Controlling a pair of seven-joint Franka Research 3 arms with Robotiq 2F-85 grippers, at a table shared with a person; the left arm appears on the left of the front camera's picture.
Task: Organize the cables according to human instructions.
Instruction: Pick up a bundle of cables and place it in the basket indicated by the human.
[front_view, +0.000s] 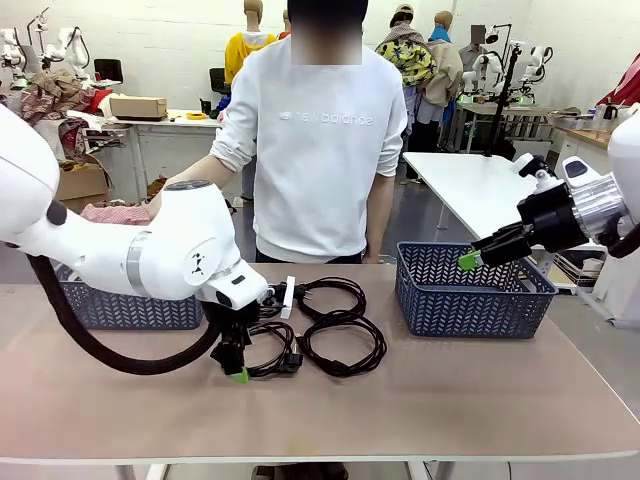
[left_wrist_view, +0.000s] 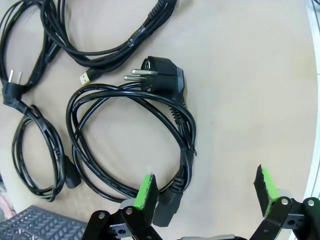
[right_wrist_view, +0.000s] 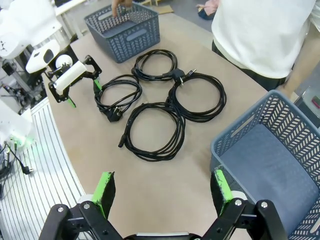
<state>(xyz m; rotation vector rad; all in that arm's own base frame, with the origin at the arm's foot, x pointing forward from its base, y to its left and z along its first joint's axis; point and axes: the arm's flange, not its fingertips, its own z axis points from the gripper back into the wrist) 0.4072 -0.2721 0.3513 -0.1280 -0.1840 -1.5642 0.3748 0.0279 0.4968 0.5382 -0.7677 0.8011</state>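
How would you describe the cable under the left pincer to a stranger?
Find the grey basket at the robot's left end of the table. Of four black cable rings beside it, take the nearest one in the robot-side row. Only it lies under the open left pincer.

Cables (right_wrist_view: 174, 102) clutter the table (front_view: 480, 390); right side seemingly free.

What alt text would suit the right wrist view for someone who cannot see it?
Four coiled black cables lie on a tan table between two grey baskets. The right gripper hangs open near the right basket, the left gripper stands open beside one coil, and a person in white stands at the far side.
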